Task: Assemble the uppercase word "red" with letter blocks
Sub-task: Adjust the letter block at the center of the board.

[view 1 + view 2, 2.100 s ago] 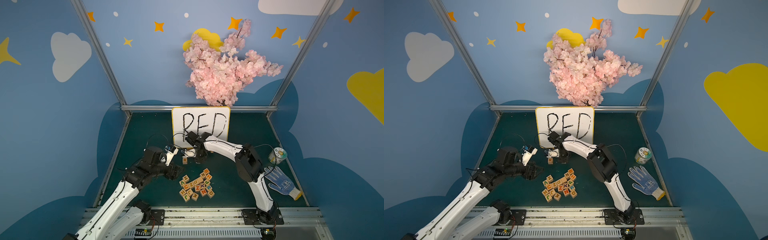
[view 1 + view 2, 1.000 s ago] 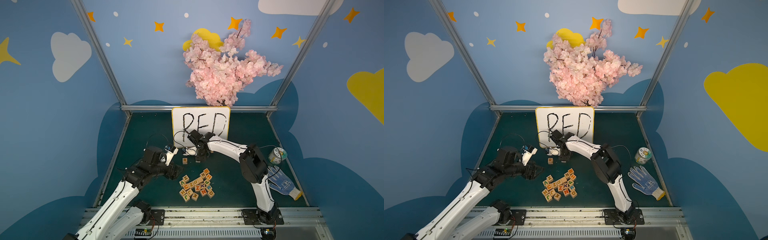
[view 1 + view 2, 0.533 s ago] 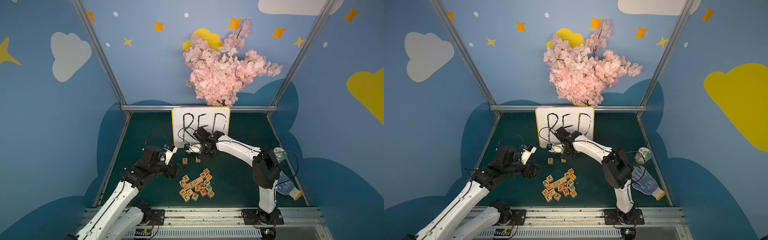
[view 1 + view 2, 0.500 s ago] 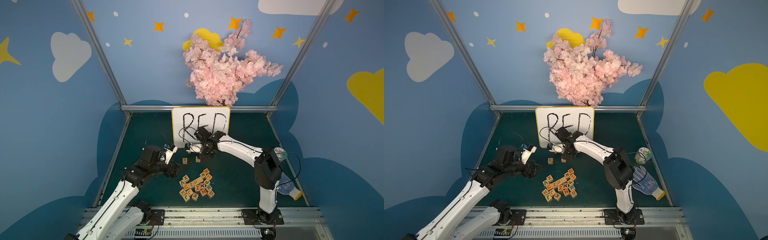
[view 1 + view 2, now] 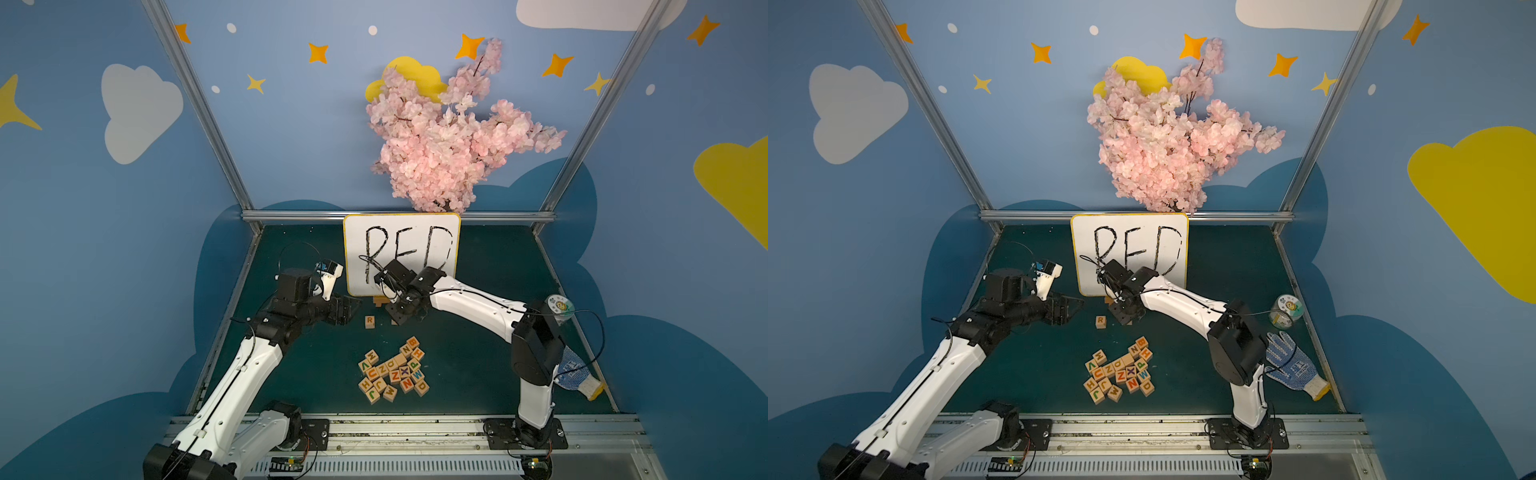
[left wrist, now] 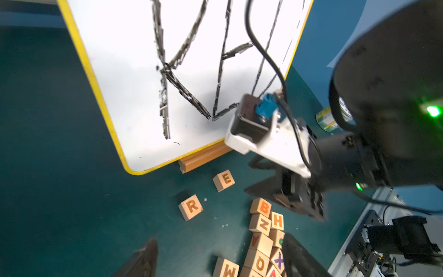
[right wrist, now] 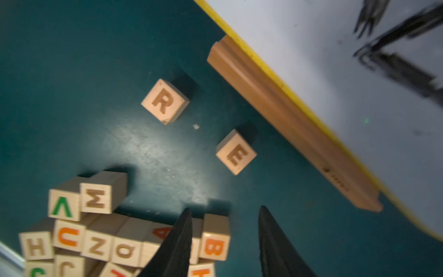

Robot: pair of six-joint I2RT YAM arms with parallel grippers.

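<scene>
**Spelling in progress:** The R block (image 5: 369, 321) and E block (image 7: 236, 151) lie close but apart on the green counter (image 5: 478, 374), just in front of the whiteboard (image 5: 353, 257). In both top views the right pincer (image 5: 398, 320) covers all but a sliver of the E block. Its wrist view shows the tips spread, pinching nothing. The left pincer (image 5: 353, 309), also spread and bare, hangs beside the R block. The other blocks (image 5: 392, 372) sit heaped nearer the arm bases, cut off in both wrist views. A D block (image 5: 421, 386) shows at the heap's corner. In a top view the right arm half hides a glove (image 5: 577, 376).
</scene>
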